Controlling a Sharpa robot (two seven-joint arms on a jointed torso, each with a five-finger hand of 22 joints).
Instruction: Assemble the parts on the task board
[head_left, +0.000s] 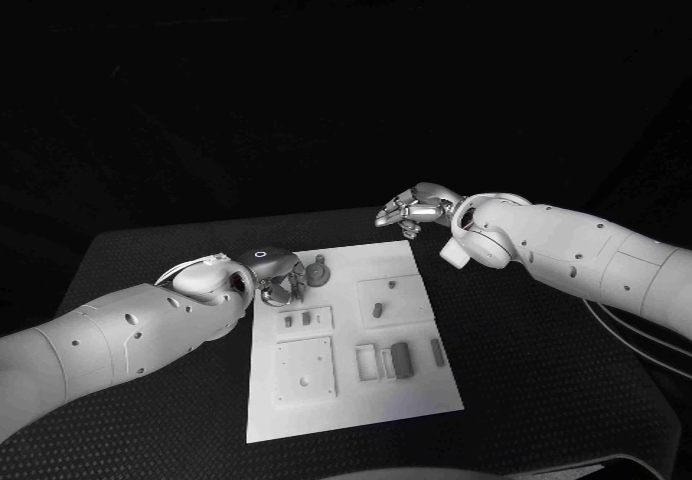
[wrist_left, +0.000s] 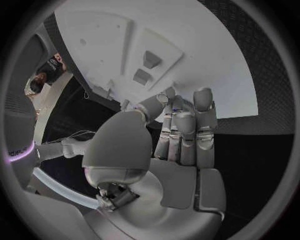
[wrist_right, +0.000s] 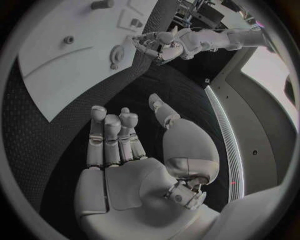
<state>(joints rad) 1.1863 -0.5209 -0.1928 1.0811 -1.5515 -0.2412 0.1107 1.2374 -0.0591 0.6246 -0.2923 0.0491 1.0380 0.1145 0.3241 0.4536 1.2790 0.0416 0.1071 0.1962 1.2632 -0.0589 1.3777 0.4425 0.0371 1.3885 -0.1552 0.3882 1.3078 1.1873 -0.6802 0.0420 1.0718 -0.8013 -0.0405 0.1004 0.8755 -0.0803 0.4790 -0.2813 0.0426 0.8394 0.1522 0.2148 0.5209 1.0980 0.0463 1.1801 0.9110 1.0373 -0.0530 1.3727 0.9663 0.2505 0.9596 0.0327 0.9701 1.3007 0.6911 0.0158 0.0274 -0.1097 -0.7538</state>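
Note:
The white task board (head_left: 353, 400) lies in the middle of the black table. Grey parts sit on it: a gear (head_left: 317, 268) near its far left corner, a short peg (head_left: 378, 310) in a raised square, and slim blocks (head_left: 404, 358) further forward. My left hand (head_left: 281, 280) hangs at the board's far left edge, just beside the gear, with its fingers (wrist_left: 184, 125) curled down and nearly closed, most likely on a small part. My right hand (head_left: 414, 210) hovers past the board's far right corner, its fingers (wrist_right: 112, 135) straight and empty. From the right wrist, the gear (wrist_right: 117, 52) lies close to the left hand (wrist_right: 159, 42).
Two small grey pieces (wrist_left: 147, 67) sit in a raised plate on the board (wrist_left: 206, 75) ahead of my left fingers. A square plate with holes (head_left: 306, 368) occupies the board's near left. Black table (head_left: 548, 400) surrounds the board on all sides.

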